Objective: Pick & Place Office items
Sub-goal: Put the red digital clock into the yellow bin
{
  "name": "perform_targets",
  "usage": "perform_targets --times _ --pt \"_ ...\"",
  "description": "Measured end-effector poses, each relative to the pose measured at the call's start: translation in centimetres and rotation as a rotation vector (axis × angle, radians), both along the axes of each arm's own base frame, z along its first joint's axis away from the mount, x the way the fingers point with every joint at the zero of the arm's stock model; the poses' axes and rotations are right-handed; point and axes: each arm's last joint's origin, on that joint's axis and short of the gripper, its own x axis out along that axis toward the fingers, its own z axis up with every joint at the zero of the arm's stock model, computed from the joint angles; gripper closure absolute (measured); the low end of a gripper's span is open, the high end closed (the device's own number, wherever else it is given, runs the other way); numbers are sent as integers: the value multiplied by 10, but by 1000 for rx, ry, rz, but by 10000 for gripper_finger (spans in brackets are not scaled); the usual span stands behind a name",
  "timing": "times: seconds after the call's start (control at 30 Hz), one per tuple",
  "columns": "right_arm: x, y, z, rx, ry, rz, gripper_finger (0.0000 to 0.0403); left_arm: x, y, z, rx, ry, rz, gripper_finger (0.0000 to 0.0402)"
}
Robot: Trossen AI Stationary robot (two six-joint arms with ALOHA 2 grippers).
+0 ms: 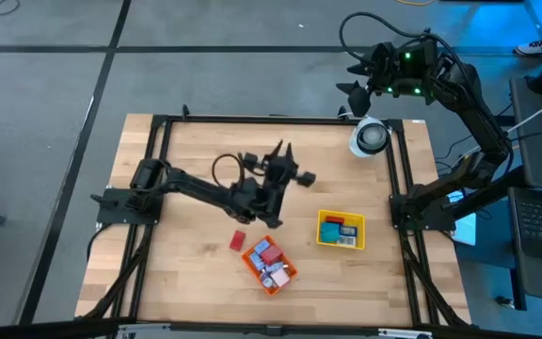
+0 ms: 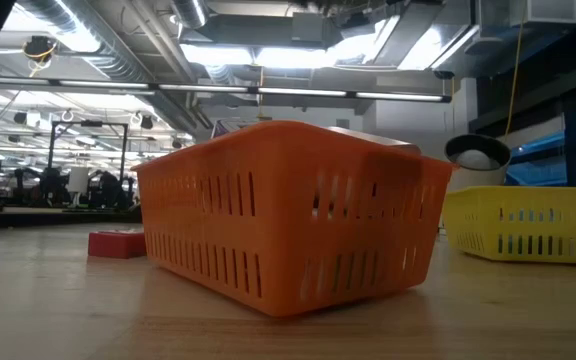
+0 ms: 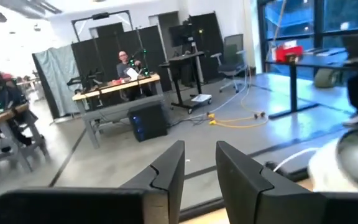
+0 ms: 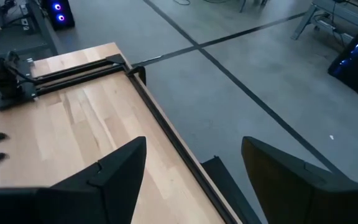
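Wooden counter (image 1: 186,273), left claw (image 1: 288,155) raised mid-counter, fingers a narrow gap apart, empty, right claw (image 1: 354,77) off the far corner, open, orange tray (image 1: 248,259) set diagonally holding small blocks (image 1: 269,259), yellow tray (image 1: 321,229) holding more, red block (image 1: 238,241) flat just beside the orange tray.

The left gripper (image 3: 199,168) points level into the room, jaws narrowly parted around nothing, a seated person (image 3: 127,70) beyond.
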Motion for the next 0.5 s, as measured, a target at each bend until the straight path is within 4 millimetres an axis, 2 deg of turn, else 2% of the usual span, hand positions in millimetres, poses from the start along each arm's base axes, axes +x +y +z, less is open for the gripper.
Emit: perform_targets --times 0.2,0.27,0.4,0.5 --pt "0 -1 0 4 -2 -3 134 -25 33 -43 -16 -104 69 327" --pt "0 -1 0 11 -6 -11 134 -29 39 -51 -22 -126 86 331" --pt "-3 -5 0 15 -10 -33 134 -34 40 -31 11 45 81 338" --pt "-3 -7 1 10 -22 -37 134 -33 50 -16 57 272 83 338"
